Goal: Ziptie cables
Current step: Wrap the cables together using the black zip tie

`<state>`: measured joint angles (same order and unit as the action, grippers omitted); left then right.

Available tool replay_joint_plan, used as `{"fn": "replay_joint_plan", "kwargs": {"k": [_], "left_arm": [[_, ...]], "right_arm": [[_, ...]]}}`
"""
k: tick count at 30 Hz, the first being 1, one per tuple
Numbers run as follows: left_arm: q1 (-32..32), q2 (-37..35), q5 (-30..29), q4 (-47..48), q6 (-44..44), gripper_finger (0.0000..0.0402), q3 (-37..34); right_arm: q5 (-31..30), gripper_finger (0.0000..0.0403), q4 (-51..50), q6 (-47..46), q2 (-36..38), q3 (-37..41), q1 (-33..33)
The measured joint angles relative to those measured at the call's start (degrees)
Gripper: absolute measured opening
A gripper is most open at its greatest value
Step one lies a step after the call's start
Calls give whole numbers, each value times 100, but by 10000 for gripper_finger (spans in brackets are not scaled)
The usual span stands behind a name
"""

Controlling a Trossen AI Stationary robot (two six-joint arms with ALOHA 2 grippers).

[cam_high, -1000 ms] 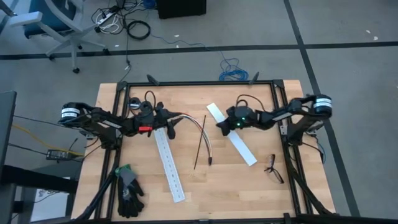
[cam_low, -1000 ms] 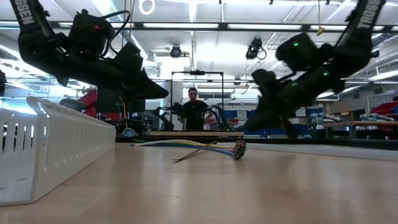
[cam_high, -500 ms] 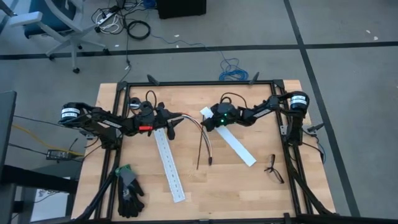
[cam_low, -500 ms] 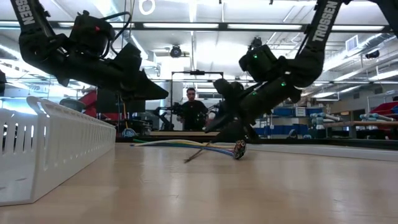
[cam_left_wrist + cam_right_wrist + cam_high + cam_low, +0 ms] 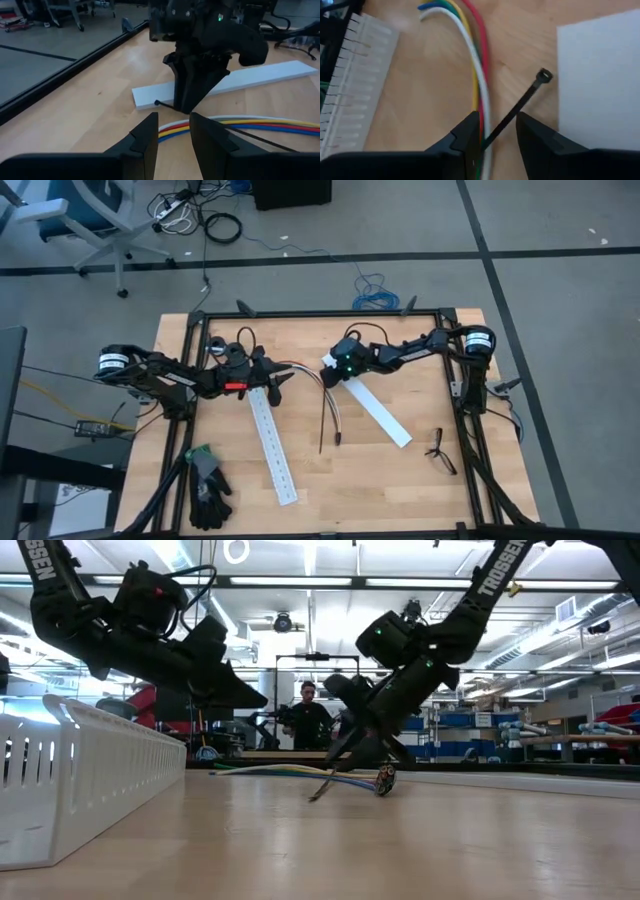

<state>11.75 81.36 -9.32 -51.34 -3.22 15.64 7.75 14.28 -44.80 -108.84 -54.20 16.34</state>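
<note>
The cables [image 5: 305, 370] lie in a curve on the table, with the dark plug [image 5: 338, 438] at their near end. They also show in the right wrist view [image 5: 479, 85] and low view [image 5: 290, 771]. The ziptie [image 5: 324, 412] is a thin black strip beside them, with its head [image 5: 545, 76] at the far end. My right gripper [image 5: 328, 377] is open and low over that end, one finger on either side of the strip [image 5: 515, 107]. My left gripper [image 5: 283, 380] hovers open above the cables' far-left ends [image 5: 165, 131] and touches nothing. My right gripper [image 5: 497, 127] comes slanting down from the table's right, with the ziptie a little behind its head [image 5: 492, 135] between the open fingers. The strip runs close along one finger [image 5: 470, 135]; whether they touch, I cannot tell. In the low view the ziptie [image 5: 327, 783] slants up toward the fingertips.
A long slotted white strip [image 5: 272, 445] lies near my left gripper, and a flat white strip [image 5: 378, 408] lies under my right arm. Dark gloves [image 5: 208, 485] lie at the near left and spectacles [image 5: 438, 452] at the near right. A person [image 5: 312, 715] stands beyond the table.
My right gripper has moved toward the table's left, from over the flat white strip to the ziptie's far end, and has come down. The ziptie's near end has swung slightly toward the table's right.
</note>
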Motion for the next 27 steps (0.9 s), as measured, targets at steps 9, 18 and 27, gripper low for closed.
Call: {"fn": "replay_joint_plan", "kwargs": {"k": [9,18,27], "left_arm": [[0,0,0,21,13,120,0],[0,-4,0,47,4,120,3],[0,-4,-2,88,2,120,2]], "right_arm": [[25,105,-380,50,7,-56,66],[349,80,352,4,-612,-288,9],[19,4,209,712,-516,-451,-92]]}}
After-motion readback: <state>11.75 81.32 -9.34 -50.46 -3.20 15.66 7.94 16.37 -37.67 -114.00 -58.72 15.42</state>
